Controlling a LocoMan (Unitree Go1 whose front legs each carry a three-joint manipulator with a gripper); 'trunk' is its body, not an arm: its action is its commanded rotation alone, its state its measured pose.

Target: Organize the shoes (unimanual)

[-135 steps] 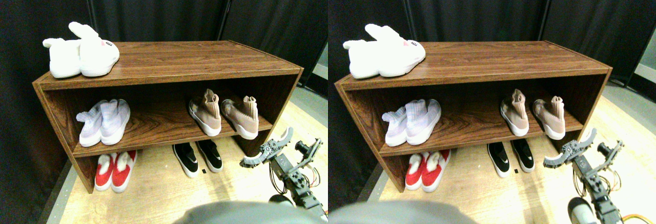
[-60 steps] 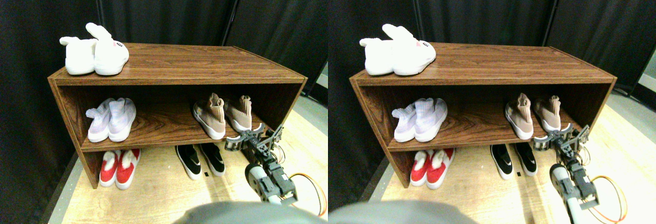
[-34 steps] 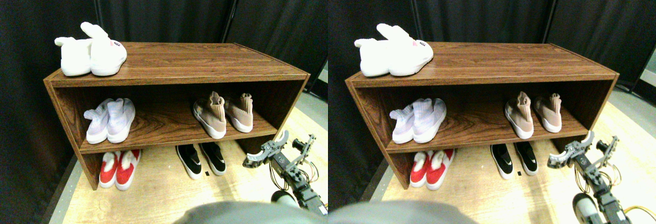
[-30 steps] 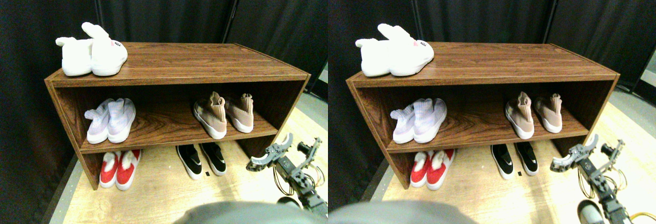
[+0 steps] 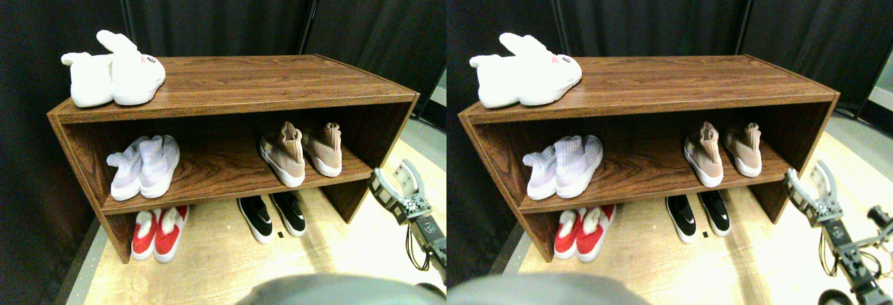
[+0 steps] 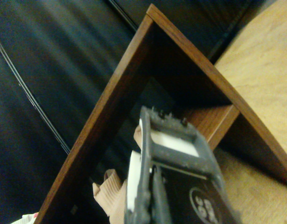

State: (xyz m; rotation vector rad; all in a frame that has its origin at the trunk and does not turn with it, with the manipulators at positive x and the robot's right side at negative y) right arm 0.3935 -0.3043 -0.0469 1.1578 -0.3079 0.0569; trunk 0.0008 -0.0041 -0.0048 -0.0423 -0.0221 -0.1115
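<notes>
Right gripper (image 5: 395,183): it stood off the shoe rack's (image 5: 230,95) right end, outside the side panel and in front of the lower right corner, above the wooden floor (image 5: 328,249). It touched nothing.
Fingers: the two curved fingers (image 5: 411,177) rose from the wrist with a narrow gap showing between them, and nothing was held there. How far they were parted I cannot tell for sure.
Wrist camera: the dark frame of one jaw filled the near part. Past it came the rack's right panel and the middle shelf's edge, with a tan knit collar (image 6: 108,189) just visible inside.
Red slippers (image 5: 157,232): a pair with white fleecy lining, side by side on the floor under the rack's left end.
Black slip-ons (image 5: 272,214): a pair with white marks, side by side on the floor under the rack, right of centre, toes toward the camera.
Tan sock sneakers (image 5: 300,153): a pair with white soles on the rack's middle shelf, at its right end, close together and well inside the right panel.
Pale lilac sock sneakers (image 5: 143,167): a pair on the same shelf, at its left end, touching each other.
White bunny slippers (image 5: 115,78): a pair on the rack's top surface, at the far left corner.
Backdrop: dark curtains (image 5: 230,12) hung behind the rack.
</notes>
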